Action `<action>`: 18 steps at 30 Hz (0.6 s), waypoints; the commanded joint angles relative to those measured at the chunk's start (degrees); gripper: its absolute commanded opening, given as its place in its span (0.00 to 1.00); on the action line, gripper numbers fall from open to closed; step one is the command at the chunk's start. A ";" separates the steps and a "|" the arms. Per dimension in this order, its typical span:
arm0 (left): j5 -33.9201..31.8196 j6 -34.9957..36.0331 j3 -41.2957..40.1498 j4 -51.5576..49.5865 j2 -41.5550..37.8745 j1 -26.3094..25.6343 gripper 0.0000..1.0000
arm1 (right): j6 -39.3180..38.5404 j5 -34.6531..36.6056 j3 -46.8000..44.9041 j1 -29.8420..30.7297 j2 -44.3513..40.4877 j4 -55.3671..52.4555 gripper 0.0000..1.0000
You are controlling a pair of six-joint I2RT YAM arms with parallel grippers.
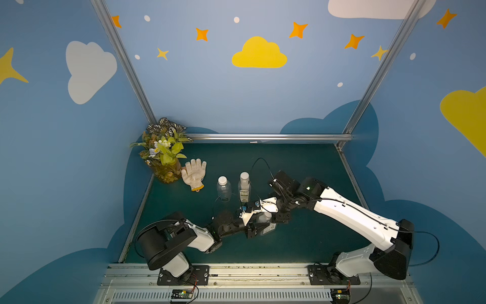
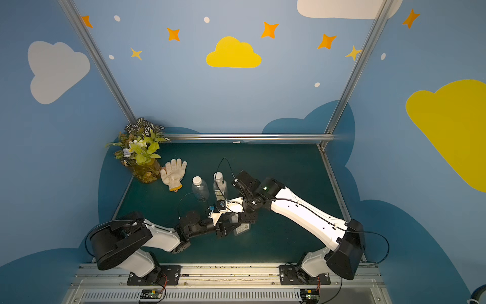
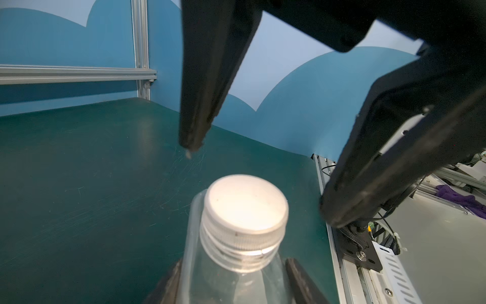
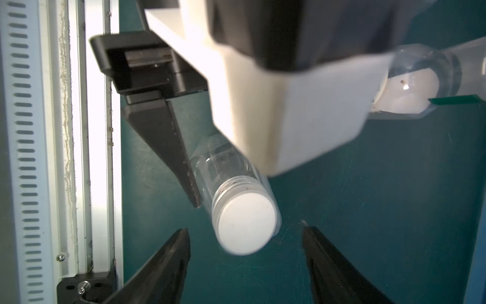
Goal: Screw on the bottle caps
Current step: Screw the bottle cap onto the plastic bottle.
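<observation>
Cap in focus: a white cap (image 3: 244, 205), flat-topped with a ribbed skirt, sits on the neck of the clear flat-sided bottle (image 1: 265, 227).
Where: front middle of the green tabletop (image 1: 302, 171), between the two arms; whether the bottle's base touches the surface cannot be told.
Label print: a pale label with dark marks on the bottle's side, too small to read.
Left pincer (image 3: 233, 263): clamped on the bottle's body below the shoulder, one dark finger on each side.
Right pincer (image 4: 244, 230): jaws spread wide, one tip on either side of the cap, with a gap on both sides and no contact.
Other bottles: a round plain bottle (image 1: 224, 188) and a slim bottle (image 1: 244, 188) stand upright side by side farther back, each topped in white.
Slim bottle's print: a small label, unreadable.
Surroundings: a knitted work glove (image 1: 194, 173) lies beside a potted plant (image 1: 164, 152) in the far left corner.
</observation>
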 commanded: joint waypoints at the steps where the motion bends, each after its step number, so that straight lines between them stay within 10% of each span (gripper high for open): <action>1: 2.42 -1.24 -0.77 -6.15 1.67 -0.17 0.03 | -1.58 -1.36 1.88 -0.27 1.54 -1.77 0.70; 18: 2.70 -1.58 -1.03 -5.32 2.18 0.03 0.03 | 1.31 -3.44 1.36 -0.27 4.16 -2.97 0.55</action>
